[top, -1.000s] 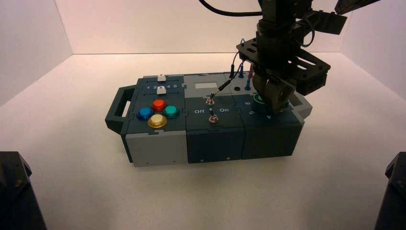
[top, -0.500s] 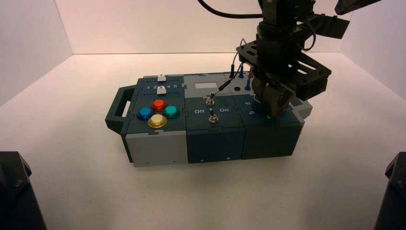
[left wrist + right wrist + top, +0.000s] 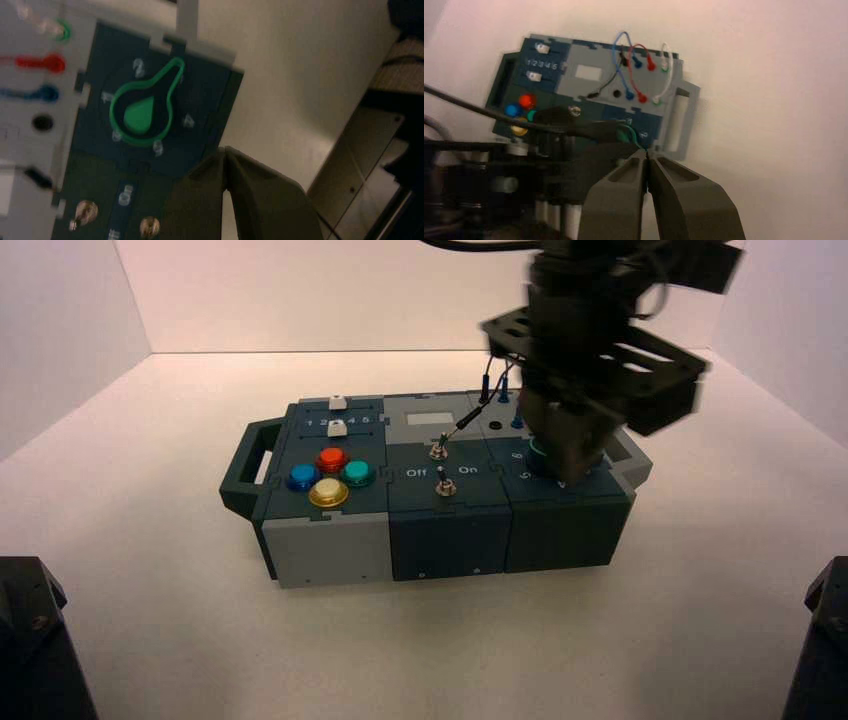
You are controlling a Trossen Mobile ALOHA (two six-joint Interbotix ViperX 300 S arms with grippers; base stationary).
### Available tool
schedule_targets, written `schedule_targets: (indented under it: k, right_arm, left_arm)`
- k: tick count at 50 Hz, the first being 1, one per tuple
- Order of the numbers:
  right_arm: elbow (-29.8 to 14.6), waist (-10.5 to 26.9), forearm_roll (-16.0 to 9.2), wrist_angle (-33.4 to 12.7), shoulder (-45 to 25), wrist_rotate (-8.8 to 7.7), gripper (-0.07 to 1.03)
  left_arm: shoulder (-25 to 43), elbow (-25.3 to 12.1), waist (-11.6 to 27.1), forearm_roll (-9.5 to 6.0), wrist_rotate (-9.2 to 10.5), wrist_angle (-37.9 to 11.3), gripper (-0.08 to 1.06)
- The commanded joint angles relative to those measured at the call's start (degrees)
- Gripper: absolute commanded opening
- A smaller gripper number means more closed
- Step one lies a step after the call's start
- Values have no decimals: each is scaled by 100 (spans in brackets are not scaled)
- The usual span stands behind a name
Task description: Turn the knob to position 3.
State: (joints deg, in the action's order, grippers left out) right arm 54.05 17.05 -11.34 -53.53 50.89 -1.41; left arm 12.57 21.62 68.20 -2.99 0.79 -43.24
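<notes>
The left gripper (image 3: 225, 152), fingers pressed together, was nearer than the closed right gripper (image 3: 647, 153) waiting above the box (image 3: 445, 540), while the knob (image 3: 162, 105) sat at its right end, narrow pointer aimed away from the left fingertips, apparently at position 3 (image 3: 181, 78)

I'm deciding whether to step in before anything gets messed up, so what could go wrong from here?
The knob's pointer tip sits between the 2 and the 4; the shut left gripper, close by, might nudge it off position 3. The left arm is also near the wires at the box's far side and could snag one. The right gripper waits shut, apparently off the box's right side.
</notes>
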Motion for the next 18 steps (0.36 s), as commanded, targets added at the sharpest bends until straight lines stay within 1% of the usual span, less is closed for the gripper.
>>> schedule_targets:
  k: [1,8,13,18]
  right_arm:
    - [-53,-26,26,9,-62,-18,-2]
    - [-70,-18,18,-9,-53,-18,-2]
    - [-70,-18,26,-18,-53,-26,-2]
    - [-70,-26,44,-18,-18,-35,-2]
  left_arm:
    - [-589,202,-9,26,70,35,-3]
    - [-650,457,-18,26,158,35,-3]
    - [-677,492,-18,26,185,53,-3]
    - [-686,439,-18,35,185,53,-3]
